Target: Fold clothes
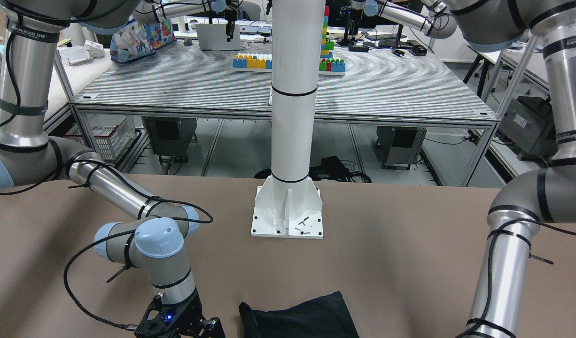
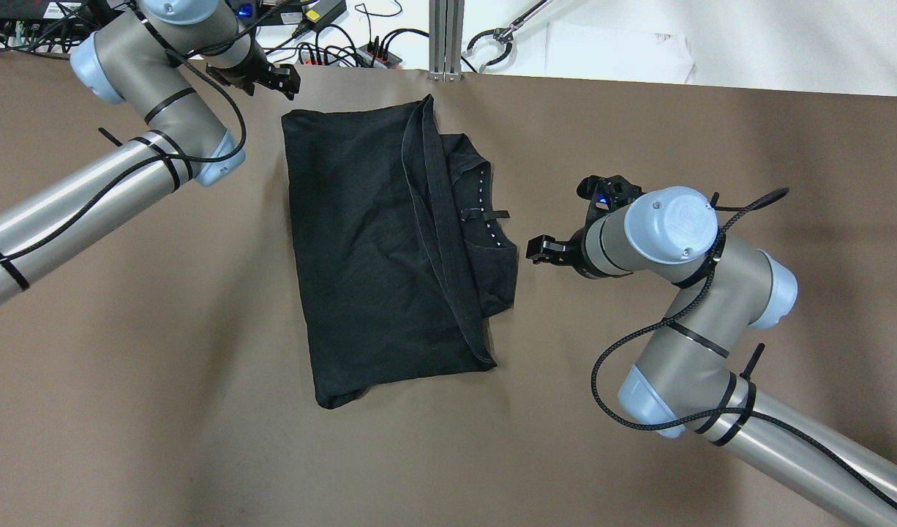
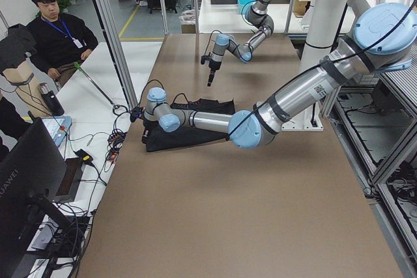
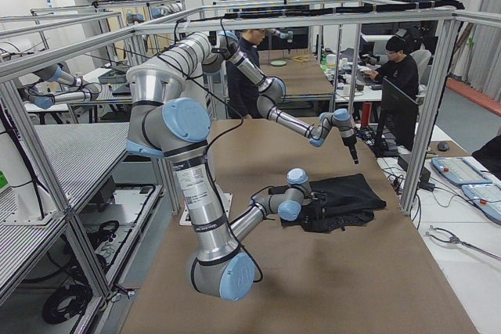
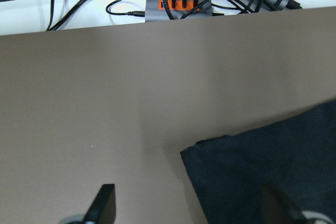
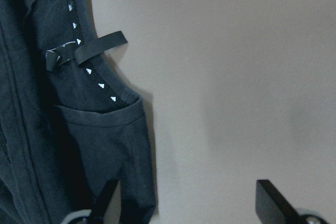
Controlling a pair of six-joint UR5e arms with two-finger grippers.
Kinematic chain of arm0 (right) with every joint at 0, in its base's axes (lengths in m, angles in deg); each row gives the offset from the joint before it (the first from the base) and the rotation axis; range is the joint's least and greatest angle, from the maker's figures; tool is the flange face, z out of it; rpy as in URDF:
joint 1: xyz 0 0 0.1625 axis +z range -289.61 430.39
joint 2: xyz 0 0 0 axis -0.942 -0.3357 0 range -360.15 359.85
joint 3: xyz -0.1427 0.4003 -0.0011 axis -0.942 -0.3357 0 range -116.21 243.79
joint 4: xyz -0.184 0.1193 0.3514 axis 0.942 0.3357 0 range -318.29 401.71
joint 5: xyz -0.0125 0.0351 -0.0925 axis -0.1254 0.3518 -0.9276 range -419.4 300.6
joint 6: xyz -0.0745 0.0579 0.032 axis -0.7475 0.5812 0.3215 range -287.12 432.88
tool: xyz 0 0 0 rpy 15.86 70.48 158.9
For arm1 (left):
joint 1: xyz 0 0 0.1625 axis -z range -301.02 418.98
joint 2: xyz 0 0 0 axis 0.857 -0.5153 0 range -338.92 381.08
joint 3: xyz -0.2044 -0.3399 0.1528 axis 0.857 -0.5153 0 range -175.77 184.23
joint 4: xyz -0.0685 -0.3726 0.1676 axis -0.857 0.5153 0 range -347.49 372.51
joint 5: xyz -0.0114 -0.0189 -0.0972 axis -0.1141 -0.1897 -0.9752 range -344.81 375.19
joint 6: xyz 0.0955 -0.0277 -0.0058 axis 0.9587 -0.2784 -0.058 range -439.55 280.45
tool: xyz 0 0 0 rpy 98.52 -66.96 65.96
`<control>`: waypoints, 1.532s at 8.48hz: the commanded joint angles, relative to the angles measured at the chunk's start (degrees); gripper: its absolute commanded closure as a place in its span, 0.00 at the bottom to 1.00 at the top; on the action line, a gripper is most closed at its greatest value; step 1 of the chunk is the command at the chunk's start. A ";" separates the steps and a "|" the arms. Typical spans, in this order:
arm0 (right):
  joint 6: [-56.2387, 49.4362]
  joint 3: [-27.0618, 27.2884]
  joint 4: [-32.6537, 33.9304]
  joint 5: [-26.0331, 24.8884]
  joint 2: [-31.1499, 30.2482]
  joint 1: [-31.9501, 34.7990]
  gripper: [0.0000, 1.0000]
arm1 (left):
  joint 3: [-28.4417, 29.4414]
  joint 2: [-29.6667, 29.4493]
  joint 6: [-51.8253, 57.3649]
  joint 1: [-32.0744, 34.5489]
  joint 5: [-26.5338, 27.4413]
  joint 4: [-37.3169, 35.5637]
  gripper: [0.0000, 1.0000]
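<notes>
**Folded black garment on the table, both grippers empty**

The garment lies folded by the table's far edge, about midway along it, with its neckline showing on the right side. The left gripper is at the garment's far left corner, jaws wide apart and empty. The right gripper is just beside the neckline, jaws also spread, holding nothing.

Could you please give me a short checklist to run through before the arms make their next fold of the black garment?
1. Left gripper open and empty: ok.
2. Right gripper open and empty: ok.
3. Black garment wholly on the table: ok.
4. Garment corner ahead of the left gripper: ok.
5. Fold finished: not ok, collar part sticks out.
6. Gripper heights above cloth: both well clear.
</notes>
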 commanded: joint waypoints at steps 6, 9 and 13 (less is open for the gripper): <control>26.73 -7.18 -9.92 -20.60 1.09 -10.11 0.25 | -1.86 1.93 0.19 -0.55 -0.19 0.08 0.00; 26.90 -7.19 -9.92 -20.87 1.88 -10.64 0.37 | -1.86 1.93 0.11 -0.64 -0.19 0.08 0.00; 30.07 -6.58 -9.92 -20.69 2.15 -11.26 1.00 | -1.86 1.93 0.11 -0.64 -0.19 0.08 0.00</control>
